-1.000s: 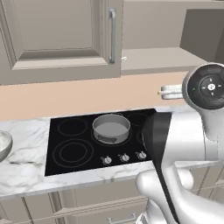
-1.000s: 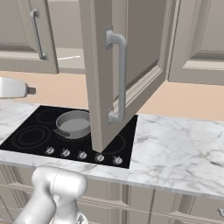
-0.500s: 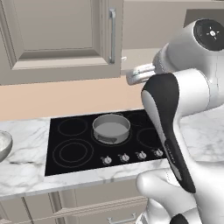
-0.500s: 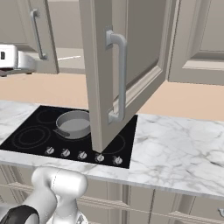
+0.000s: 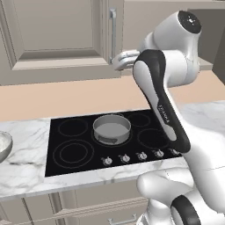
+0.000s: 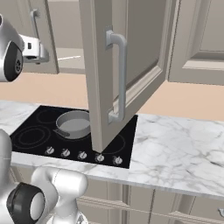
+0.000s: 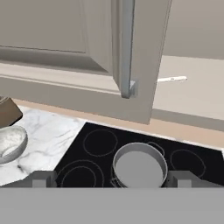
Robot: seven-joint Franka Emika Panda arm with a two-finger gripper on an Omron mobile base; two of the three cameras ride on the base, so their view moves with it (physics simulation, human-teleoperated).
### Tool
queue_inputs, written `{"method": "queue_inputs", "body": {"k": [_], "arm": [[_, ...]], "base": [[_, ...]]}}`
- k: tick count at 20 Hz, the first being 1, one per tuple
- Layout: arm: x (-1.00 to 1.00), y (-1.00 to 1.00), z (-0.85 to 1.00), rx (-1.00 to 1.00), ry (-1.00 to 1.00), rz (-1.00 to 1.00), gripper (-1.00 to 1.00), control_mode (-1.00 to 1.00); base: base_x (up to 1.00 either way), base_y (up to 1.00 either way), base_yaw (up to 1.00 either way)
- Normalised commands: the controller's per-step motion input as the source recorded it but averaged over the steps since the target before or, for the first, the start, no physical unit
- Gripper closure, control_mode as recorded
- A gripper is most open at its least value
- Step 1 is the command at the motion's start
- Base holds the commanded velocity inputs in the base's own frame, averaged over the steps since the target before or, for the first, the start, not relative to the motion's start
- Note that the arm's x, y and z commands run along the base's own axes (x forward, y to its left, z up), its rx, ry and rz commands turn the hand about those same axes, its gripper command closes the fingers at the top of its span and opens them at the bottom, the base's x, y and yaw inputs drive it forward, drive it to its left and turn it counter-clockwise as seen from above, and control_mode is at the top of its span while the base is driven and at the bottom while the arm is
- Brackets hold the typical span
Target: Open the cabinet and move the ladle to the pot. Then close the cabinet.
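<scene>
The cabinet has its right door swung wide open over the hob, while its left door is closed. On the shelf inside lies the ladle, of which I see the thin pale handle. The grey pot stands on the black hob, at its middle. My gripper hangs high at the lower edge of the cabinet, beside the left door's handle. It is open with nothing between its fingers, and is apart from the ladle.
A whitish bowl sits on the marble counter left of the hob. The open door juts out over the hob's right half. Marble counter stretches to the right.
The arm has swung up and forward: the hand rose from well above the counter to the cabinet's lower edge. The gripper stayed open. Door, pot and ladle have not moved.
</scene>
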Motion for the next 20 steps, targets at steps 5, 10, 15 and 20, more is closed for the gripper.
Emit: {"method": "queue_inputs", "body": {"k": [5,10,15,20], "arm": [[0.6,0.25,0.0,0.06,0.0,0.01,-1.0,-1.0],[0.29,0.23,0.0,0.02,0.0,0.0,-1.0,-1.0],[0.19,0.11,0.0,0.0,0.0,-0.03,-1.0,-1.0],[0.22,0.04,0.0,0.0,-0.02,-0.09,-1.0,-1.0]], "base": [[0.0,0.0,0.0],[0.0,0.0,0.0],[0.0,0.0,0.0],[0.0,0.0,0.0]]}}
